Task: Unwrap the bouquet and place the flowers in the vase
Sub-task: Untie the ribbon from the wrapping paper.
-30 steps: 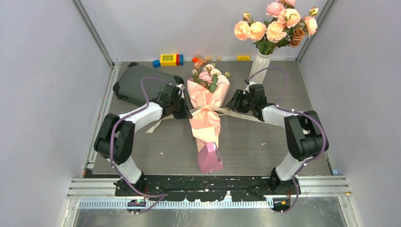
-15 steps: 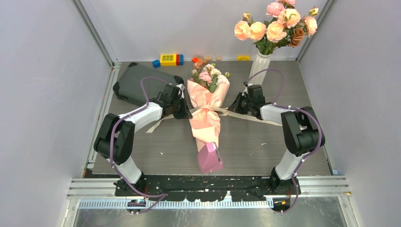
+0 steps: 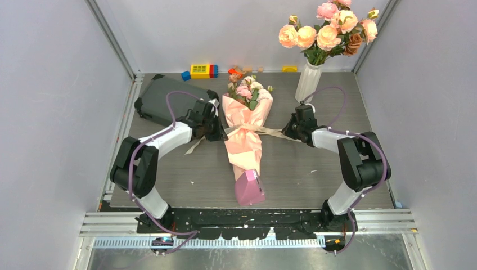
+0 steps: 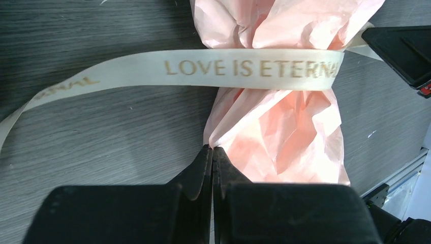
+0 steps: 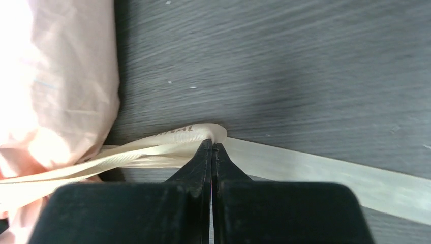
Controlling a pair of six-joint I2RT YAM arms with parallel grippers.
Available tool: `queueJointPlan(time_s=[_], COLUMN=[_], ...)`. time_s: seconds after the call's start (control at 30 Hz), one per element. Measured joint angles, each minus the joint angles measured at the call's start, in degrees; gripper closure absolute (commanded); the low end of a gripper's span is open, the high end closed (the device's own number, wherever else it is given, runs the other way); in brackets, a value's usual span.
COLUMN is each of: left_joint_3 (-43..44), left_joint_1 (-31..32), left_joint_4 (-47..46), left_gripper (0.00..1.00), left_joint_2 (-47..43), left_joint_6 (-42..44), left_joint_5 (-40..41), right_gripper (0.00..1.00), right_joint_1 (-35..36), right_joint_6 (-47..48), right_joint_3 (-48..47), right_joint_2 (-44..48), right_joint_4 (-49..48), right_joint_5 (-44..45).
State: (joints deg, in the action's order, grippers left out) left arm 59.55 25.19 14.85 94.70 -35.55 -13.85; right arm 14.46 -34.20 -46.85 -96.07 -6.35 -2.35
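Centre-left, the left gripper is sitting closed against the paper edge of the bouquet, which is lying mid-frame. Just right, the right gripper is pinching the ribbon. Pulling risks dragging the whole bundle sideways if the knot is binding.

Top view: even, diffuse light from above, with soft, short shadows on the bench. Left wrist view: sharp, ribbon lettering legible. Right wrist view: bouquet paper blown out to near white at left; bench grain smeared by blur.
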Motion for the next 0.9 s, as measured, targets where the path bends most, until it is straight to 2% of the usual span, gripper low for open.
queueJointPlan(time_s=[0.07,0.1,0.23,0.33,0.4,0.53,0.7,0.9], left_joint_3=[0.0,0.0,0.2,1.0,2.1,6.3,13.0,21.5], left_joint_1=[0.0,0.0,0.0,-0.1,-0.1,-0.1,1.0,4.3], left_joint_4=[0.0,0.0,1.3,4.0,5.7,8.3,8.8,9.4], left_gripper=[1.0,0.96,0.64,0.49,0.44,0.38,0.36,0.35], left_joint_2=[-0.2,-0.2,-0.3,-0.8,-1.6,-3.8,-4.7,0.0], left_joint_6=[0.0,0.1,1.8,4.7,6.5,11.4,16.9,21.2], left_joint_5=[0.2,0.2,0.3,0.9,1.4,2.0,2.1,1.2], right_gripper=[1.0,1.0,1.0,1.0,1.0,1.0,1.0,1.0], right_joint_1=[-0.1,-0.1,-0.1,-0.1,-0.1,-0.1,-0.1,-0.1], right_joint_6=[-0.9,-1.5,-2.5,-2.6,-2.6,-2.3,-2.1,-2.0], right_joint_3=[1.0,1.5,2.9,3.0,3.0,3.0,3.0,4.3], right_joint_2=[0.6,0.8,0.9,1.0,1.0,1.4,1.8,6.0], right_joint_4=[0.3,0.4,0.4,0.4,0.3,0.2,-0.3,-0.8], right_joint_5=[1.7,2.3,2.8,2.6,2.1,0.5,-1.0,-0.5])
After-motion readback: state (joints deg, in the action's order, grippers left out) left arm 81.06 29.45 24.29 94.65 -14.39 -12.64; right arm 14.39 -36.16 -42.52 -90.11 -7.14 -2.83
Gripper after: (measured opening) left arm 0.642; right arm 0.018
